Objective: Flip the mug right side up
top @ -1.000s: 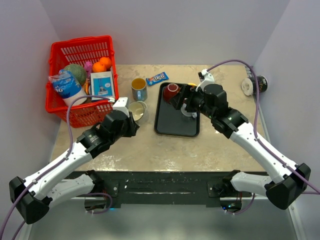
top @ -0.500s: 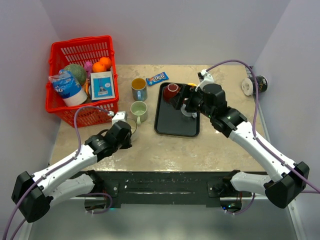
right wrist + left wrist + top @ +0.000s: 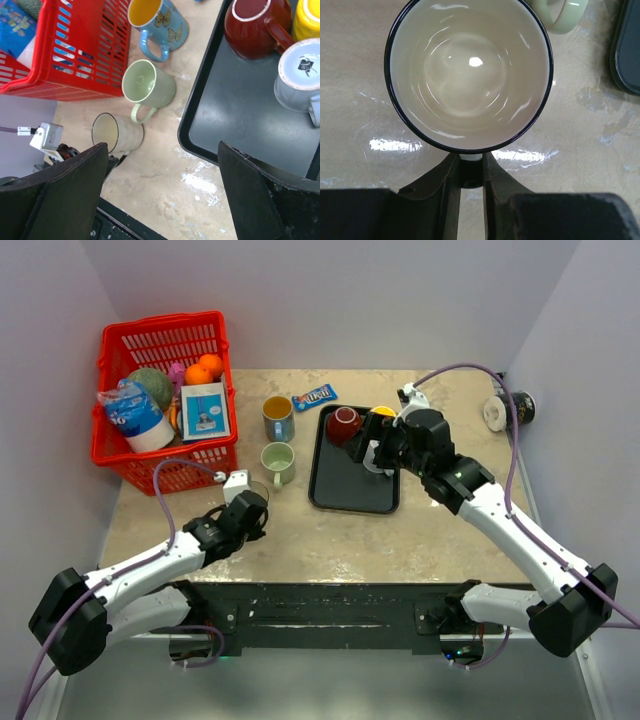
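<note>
Left claw [image 3: 470,167] is being kept clamped on what looks like the handle of the cream mug [image 3: 470,75]. The mug is being drawn back to the near left of the table, away from the green mug [image 3: 276,462] that was hidden a second ago. Its mouth is being shown upward, so the turn is being judged done, with only release left. Over the tray [image 3: 350,495], the right claw [image 3: 162,150] is being held wide open and empty.

Plain pale lavender walls [image 3: 330,300] enclose a glossy beige marbled tabletop [image 3: 330,535] on three sides.
</note>
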{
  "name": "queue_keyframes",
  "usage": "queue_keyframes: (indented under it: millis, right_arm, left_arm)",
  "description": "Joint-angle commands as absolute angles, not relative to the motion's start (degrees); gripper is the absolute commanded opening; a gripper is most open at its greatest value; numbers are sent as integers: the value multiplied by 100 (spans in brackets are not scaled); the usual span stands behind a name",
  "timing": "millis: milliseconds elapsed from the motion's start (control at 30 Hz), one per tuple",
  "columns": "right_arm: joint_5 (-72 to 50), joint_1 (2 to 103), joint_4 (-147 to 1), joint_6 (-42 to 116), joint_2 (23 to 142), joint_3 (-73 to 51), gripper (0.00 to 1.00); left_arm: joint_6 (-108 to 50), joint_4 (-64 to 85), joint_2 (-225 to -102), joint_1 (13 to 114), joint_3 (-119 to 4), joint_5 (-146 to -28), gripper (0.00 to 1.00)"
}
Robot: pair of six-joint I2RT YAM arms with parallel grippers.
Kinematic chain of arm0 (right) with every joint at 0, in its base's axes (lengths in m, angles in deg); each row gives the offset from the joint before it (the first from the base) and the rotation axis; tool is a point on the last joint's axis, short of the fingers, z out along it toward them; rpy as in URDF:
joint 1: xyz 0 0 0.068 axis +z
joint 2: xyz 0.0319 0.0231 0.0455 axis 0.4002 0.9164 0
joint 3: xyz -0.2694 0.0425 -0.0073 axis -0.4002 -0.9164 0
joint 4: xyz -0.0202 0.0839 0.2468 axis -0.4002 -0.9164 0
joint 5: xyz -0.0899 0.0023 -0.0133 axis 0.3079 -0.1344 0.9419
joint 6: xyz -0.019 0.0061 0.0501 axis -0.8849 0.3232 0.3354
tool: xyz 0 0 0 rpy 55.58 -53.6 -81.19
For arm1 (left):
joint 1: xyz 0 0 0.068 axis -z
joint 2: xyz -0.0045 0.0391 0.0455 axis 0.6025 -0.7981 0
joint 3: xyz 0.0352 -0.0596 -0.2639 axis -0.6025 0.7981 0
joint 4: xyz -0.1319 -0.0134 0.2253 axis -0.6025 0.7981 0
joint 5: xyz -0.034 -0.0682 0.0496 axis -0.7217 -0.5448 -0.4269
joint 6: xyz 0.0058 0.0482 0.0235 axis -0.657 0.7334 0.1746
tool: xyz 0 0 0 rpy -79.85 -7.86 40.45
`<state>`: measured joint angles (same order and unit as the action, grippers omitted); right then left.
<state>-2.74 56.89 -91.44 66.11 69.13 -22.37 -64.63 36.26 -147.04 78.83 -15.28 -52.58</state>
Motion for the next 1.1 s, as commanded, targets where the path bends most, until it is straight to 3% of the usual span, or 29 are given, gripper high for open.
queue_keyframes:
  millis: [0,133,200,233,267,333,367,467,567,633,833,1067]
  right_arm:
    - [-139,5593,-9330,6590,6908,-2277,95]
    - [-147,5506,-9427,6520,6934,-2347,99]
    - [-121,5470,-9489,6458,6960,-2347,99]
    - [-86,5461,-9567,6379,7004,-2356,99]
    - [-60,5435,-9612,6326,7022,-2356,99]
    - [63,5382,-9769,6160,7083,-2356,99]
    - [107,5356,-9814,6089,7101,-2356,99]
    - [273,5286,-9928,5633,7215,-2373,99]
    - [405,5259,-9964,5141,7443,-2391,99]
    - [441,5250,-9990,4798,7619,-2382,99]
    - [661,5171,-9727,4296,8322,-2373,97]
    - [1565,5101,-9515,3988,9324,-2145,86]
  left_arm:
    - [-6684,2851,-14692,7897,-1402,-4828,0]
    - [-6667,2947,-14806,7889,-1489,-4802,0]
    - [-6667,3043,-14842,7889,-1577,-4810,9]
    - [-6676,3079,-14833,7897,-1595,-4810,16]
    - [-6693,3166,-14763,7906,-1630,-4793,32]
    - [-6720,3228,-14640,7897,-1656,-4766,46]
    - [-6711,3298,-14500,7906,-1709,-4749,59]
    - [-6667,3570,-14263,7897,-1937,-4714,81]
    - [-6606,3825,-14078,7897,-2218,-4696,94]
    - [-6527,3914,-13990,7897,-2368,-4696,99]
    - [-6175,3783,-13524,7897,-2860,-4687,99]
    - [-5788,3361,-13260,7897,-3159,-4907,99]
